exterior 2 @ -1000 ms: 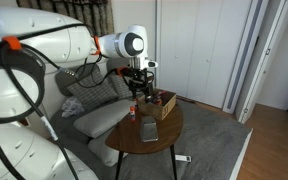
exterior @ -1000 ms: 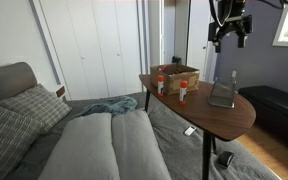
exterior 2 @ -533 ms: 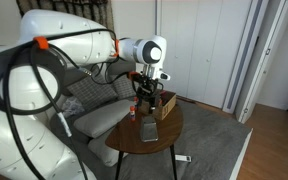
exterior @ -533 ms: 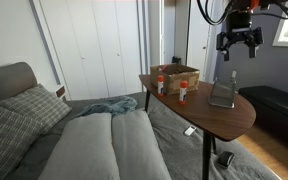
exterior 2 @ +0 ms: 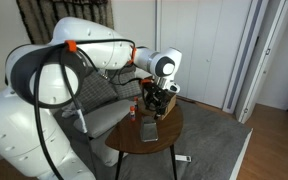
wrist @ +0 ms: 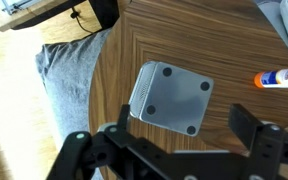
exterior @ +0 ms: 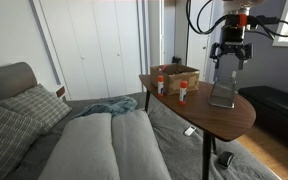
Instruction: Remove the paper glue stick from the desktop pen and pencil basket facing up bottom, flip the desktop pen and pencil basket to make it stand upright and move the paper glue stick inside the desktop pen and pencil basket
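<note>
The desktop pen and pencil basket is a grey mesh box standing upside down on the round wooden table, its flat bottom with four small feet facing up and bare. It also shows in an exterior view. The paper glue stick, white with an orange cap, is on the table beside the basket and apart from it, at the right edge of the wrist view. In an exterior view it is between the box and the basket. My gripper is open and empty, hanging above the basket.
A brown cardboard box stands at the table's back, with another small red-topped container beside it. The table edge drops to the floor. A grey sofa with cushions lies next to the table.
My gripper has come down from high up to just above the upturned basket. The basket and the glue stick have not moved.
</note>
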Action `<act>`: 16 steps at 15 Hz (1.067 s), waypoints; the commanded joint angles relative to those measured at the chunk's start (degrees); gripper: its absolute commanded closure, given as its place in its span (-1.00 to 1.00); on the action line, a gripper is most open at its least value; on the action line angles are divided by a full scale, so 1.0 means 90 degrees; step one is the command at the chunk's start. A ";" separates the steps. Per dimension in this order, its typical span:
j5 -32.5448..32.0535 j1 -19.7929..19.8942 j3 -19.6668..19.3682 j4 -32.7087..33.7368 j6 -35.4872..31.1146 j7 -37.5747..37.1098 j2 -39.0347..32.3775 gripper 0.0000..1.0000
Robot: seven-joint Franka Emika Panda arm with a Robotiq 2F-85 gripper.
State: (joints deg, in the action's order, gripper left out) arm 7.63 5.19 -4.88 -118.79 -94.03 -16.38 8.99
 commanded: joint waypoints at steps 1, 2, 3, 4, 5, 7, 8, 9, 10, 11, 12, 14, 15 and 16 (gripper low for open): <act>0.0284 0.0029 -0.0018 -0.0051 -0.0337 -0.0017 -0.0250 -1.00; 0.0273 0.0028 -0.0018 -0.0062 -0.0426 -0.0010 -0.0315 -1.00; 0.0245 0.0025 -0.0014 -0.0061 -0.0472 -0.0026 -0.0382 -1.00; 0.0237 0.0028 -0.0020 -0.0060 -0.0497 -0.0030 -0.0445 -1.00; 0.0266 0.0031 -0.0030 -0.0075 -0.0548 -0.0020 -0.0499 -1.00; 0.0264 0.0029 -0.0038 -0.0074 -0.0561 0.0010 -0.0600 -1.00; 0.0282 0.0032 -0.0048 -0.0062 -0.0532 0.0027 -0.0649 -1.00; 0.0300 0.0039 -0.0063 -0.0053 -0.0491 0.0063 -0.0702 -1.00; 0.0328 0.0047 -0.0079 -0.0051 -0.0474 0.0099 -0.0756 -1.00; 0.0361 0.0047 -0.0089 -0.0042 -0.0440 0.0125 -0.0804 -1.00; 0.0377 0.0048 -0.0097 -0.0036 -0.0432 0.0146 -0.0861 -1.00; 0.0439 0.0052 -0.0116 -0.0028 -0.0424 0.0193 -0.0955 -1.00; 0.0485 0.0056 -0.0127 -0.0017 -0.0395 0.0219 -0.1005 -1.00; 0.0516 0.0061 -0.0138 -0.0005 -0.0373 0.0217 -0.1050 -0.74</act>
State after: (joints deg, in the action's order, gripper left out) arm 9.78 5.20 -5.81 -119.28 -98.22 -15.73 0.67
